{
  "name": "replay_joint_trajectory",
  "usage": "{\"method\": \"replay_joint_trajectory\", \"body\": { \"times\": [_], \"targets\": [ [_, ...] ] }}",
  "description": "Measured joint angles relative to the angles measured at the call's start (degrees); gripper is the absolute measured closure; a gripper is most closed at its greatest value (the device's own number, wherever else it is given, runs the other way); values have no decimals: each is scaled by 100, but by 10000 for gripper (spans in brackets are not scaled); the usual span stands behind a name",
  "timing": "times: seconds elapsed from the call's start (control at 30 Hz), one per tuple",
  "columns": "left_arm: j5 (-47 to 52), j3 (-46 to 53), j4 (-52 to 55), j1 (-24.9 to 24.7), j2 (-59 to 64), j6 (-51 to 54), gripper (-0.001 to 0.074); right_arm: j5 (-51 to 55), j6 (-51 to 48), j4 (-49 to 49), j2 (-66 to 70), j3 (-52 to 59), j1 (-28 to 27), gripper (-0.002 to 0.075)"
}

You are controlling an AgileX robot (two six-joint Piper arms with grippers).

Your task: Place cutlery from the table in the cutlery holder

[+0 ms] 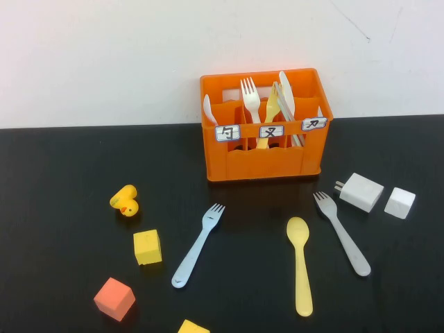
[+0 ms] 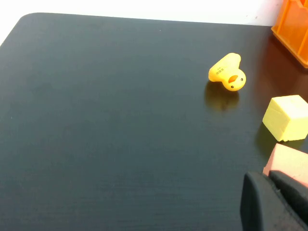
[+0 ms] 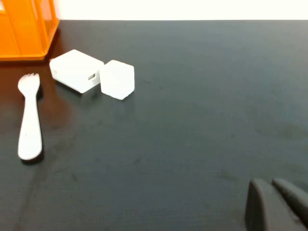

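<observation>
the left claw (image 2: 276, 202) shows only as a dark tip at the edge of its wrist view, fingers together and holding nothing; the right claw (image 3: 279, 204) is the same in its own view, shut and empty. neither appears in the high view, so both arms seem parked back off the table (image 1: 55, 277), probably because no pickup has begun.

nearest the left claw sits a pink-orange cube (image 2: 288, 163), cut off by the frame and partly behind the claw. just past it is a yellow cube (image 2: 287, 117), then a yellow rubber duck (image 2: 227, 72) lying on its side. farthest off is one corner of the cutlery holder (image 2: 293, 29).

from the right claw, bare table comes first, then the grey fork (image 3: 30, 118) lying flat, tines toward the holder. beyond it are a white charger plug (image 3: 76, 70) and a white cube (image 3: 117, 79), touching or nearly so; i cannot tell which.

the light blue fork (image 1: 198, 245) and yellow spoon (image 1: 300, 265) appear only from above, lying flat between the two arms' sides and apart from each other, so each looks free to be picked singly. all three pieces rest in front of the holder, none inside yet.

the holder already carries white cutlery (image 1: 250, 97) standing upright in its slots, plus something yellow among it whose shape i cannot make out. its three labels (image 1: 271, 131) carry black characters, seemingly marking which slot takes what. another yellow block (image 1: 193, 327) is cropped at the near edge.
</observation>
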Motion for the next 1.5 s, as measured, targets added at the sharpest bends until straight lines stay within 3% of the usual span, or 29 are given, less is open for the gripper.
{"method": "replay_joint_trajectory", "body": {
  "times": [1.27, 1.5],
  "targets": [
    [0, 0, 13, 0, 0, 34, 736, 0, -98, -490, 0, 0, 0, 728],
    [-655, 20, -197, 0, 0, 38, 736, -163, -98, -584, 0, 11, 0, 728]
  ]
}}
